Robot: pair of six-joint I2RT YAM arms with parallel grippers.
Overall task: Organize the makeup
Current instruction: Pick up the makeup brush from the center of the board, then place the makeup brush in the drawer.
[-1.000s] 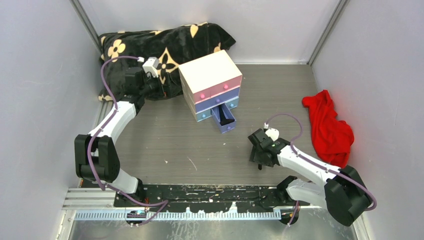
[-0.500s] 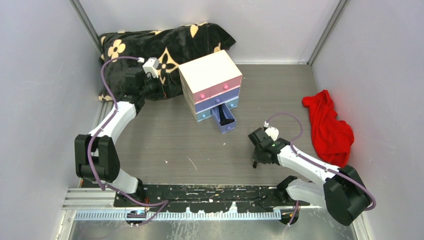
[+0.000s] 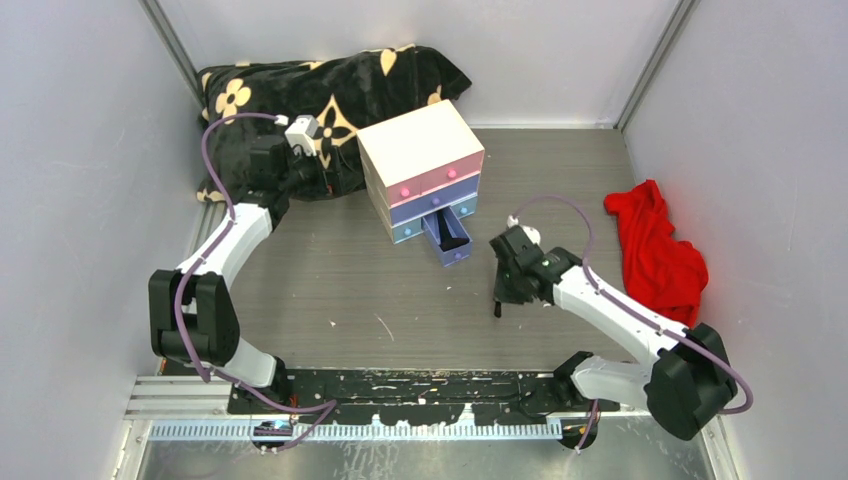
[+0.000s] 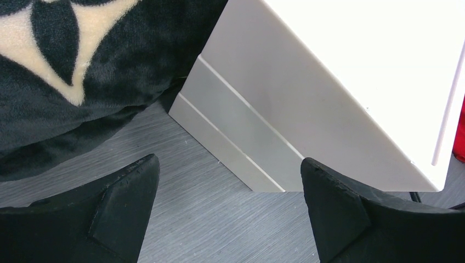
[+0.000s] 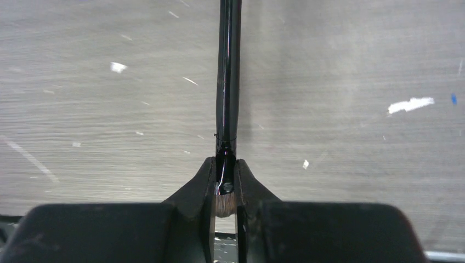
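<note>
Carrying the black-handled brush (image 5: 228, 71) to the open bottom drawer (image 3: 447, 240) of the cream box (image 3: 420, 145) is judged to be the step in hand. The brush is pinched by the right gripper (image 5: 225, 175) near its bristle end, with the jaws closed tight on it and the long glossy handle jutting forward over the table (image 5: 356, 66). Since the handle is slim, round and slick, it could pivot in the pinch. A slow, level approach is advised, with the handle lined up along the drawer's length before release. The drawer looks narrow and dark inside, and a black object can be seen lying in it from above. The left gripper (image 4: 227, 186) is held wide open, gripping nothing, beside the box's smooth matte wall and a plush black cloth (image 4: 66, 66) patterned with cream flowers. The table is grey, wood-grained and flecked with white.
</note>
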